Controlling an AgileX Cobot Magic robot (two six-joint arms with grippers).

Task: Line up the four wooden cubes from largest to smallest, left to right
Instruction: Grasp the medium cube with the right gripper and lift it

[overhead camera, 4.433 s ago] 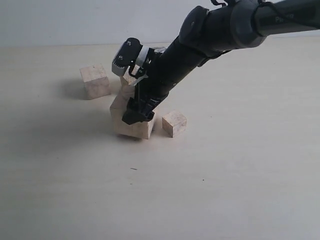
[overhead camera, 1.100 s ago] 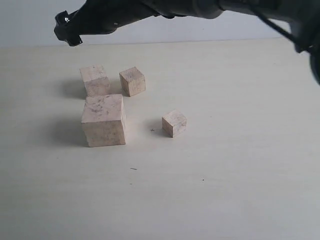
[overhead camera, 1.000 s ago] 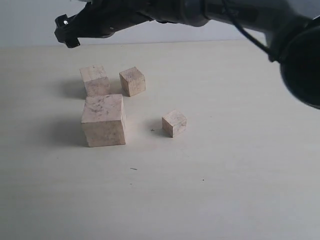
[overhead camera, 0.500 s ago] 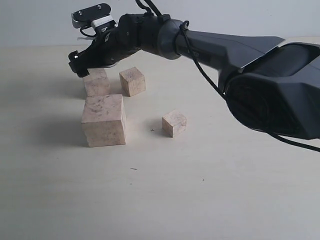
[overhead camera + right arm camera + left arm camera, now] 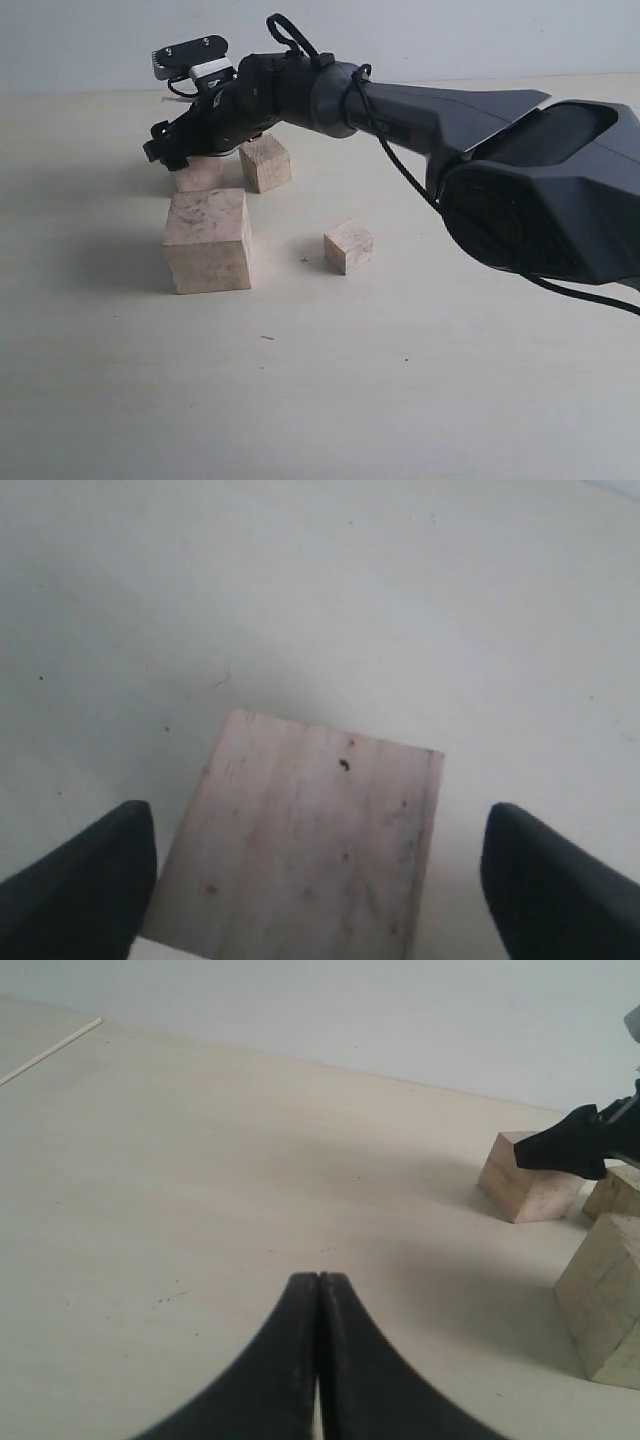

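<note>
The right gripper is held wide open right over the second-biggest cube at the back left. The biggest cube is parked just in front of that one, the third cube just to its right, and the smallest cube is set apart further right. Meanwhile the left gripper is pressed closed, empty.

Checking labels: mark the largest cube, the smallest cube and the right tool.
largest cube (image 5: 207,264), exterior view, front face
smallest cube (image 5: 349,235), exterior view, top face
right tool (image 5: 316,830), right wrist view, midway between its fingertips

Passage behind the largest cube is blocked by the second cube and third cube; the surface in front is unobstructed.
</note>
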